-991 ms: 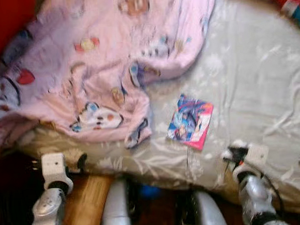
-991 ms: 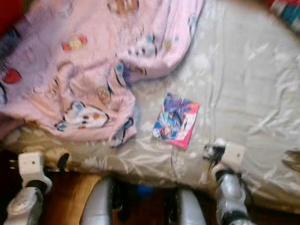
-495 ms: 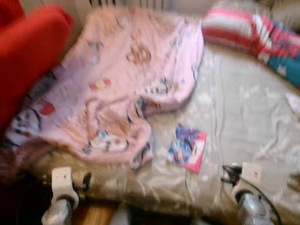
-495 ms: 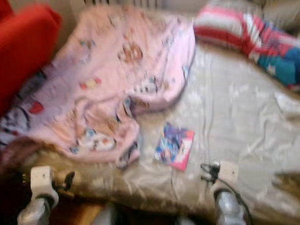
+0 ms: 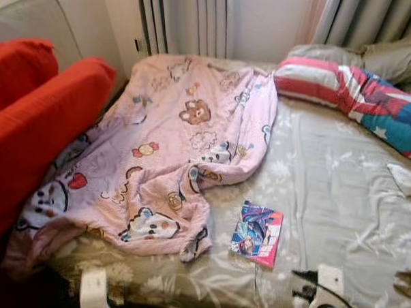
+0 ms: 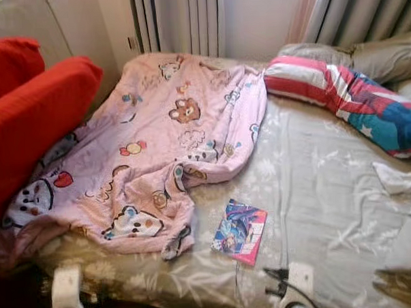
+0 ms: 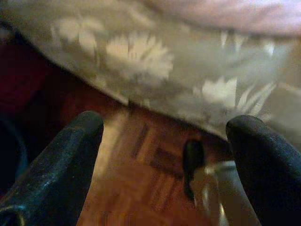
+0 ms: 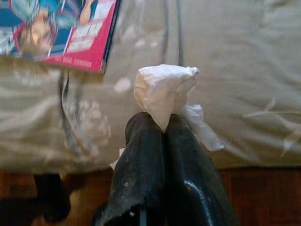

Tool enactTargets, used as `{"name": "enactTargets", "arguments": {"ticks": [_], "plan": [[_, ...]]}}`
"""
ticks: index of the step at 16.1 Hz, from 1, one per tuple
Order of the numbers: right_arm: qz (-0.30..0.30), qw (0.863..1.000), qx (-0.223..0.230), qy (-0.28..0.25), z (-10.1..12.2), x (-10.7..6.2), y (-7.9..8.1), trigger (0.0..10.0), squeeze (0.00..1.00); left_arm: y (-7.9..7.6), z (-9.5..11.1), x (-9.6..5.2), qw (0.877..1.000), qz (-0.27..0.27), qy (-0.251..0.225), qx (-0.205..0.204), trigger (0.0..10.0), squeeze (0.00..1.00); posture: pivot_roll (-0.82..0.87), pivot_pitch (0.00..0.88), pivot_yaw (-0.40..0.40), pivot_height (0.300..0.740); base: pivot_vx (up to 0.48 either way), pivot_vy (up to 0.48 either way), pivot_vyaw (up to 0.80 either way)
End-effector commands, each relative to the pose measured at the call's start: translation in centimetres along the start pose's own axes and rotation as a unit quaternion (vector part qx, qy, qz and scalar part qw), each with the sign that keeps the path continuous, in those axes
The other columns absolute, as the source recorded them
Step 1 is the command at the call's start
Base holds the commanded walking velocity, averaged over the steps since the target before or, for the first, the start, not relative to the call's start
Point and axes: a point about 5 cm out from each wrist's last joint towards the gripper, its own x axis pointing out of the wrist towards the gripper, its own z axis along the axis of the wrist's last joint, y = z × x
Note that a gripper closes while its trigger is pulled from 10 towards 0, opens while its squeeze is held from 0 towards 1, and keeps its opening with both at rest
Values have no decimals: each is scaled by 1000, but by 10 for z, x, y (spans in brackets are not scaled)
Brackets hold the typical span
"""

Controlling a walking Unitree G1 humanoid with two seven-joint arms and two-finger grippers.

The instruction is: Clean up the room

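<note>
While the right hand [image 8: 162,125] pinches a crumpled tissue [image 8: 162,89] beside the comic book [image 5: 257,233], and the left hand [image 7: 164,136] hangs spread, keep that grip firm until reaching a bin.

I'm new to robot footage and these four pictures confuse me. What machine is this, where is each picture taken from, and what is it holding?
This is a walking humanoid robot tidying a room. The two wide pictures come from a stereo camera on its head, looking down at a bed with a grey flowered sheet. On it lie a pink blanket with cartoon prints, a colourful comic book near the front edge, and a striped pillow. Red cushions stand to the left.

The other two pictures come from cameras on its wrists, looking along each gripper's black fingers. The left gripper is open above the wooden floor beside the bed. The right gripper is shut on a crumpled white tissue, close to the comic.
</note>
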Motion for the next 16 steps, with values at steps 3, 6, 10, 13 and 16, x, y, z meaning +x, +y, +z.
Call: {"name": "enactTargets", "arguments": {"ticks": [3, 6, 10, 13, 16], "plan": [[-11, 1000, 25, 15, -10, -2, -3, 10000, 0, -6, -7, 0, 1000, -9, 21, -8, 10000, 0, 170, 38, -20, 740, 0, 0, 0], [-6, 999, 25, 19, -11, -2, -4, 10000, 0, -9, -9, 0, 1000, -8, 28, -8, 10000, 0, 166, 35, -23, 740, 0, 0, 0], [9, 999, 15, 44, -20, -4, 1, 10000, 0, -4, -20, -4, 999, -5, 54, 0, 10000, 0, 166, 44, -18, 740, 0, 0, 0], [10, 999, 12, 51, -23, -5, 2, 10000, 0, 0, -28, -7, 998, -2, 69, -1, 10000, 0, 165, 34, -11, 740, 0, 0, 0], [3, 999, 23, 48, -23, -5, 3, 10000, 0, -1, -29, -7, 997, -4, 76, 2, 10000, 0, 154, 27, -3, 740, 0, 0, 0]]}}
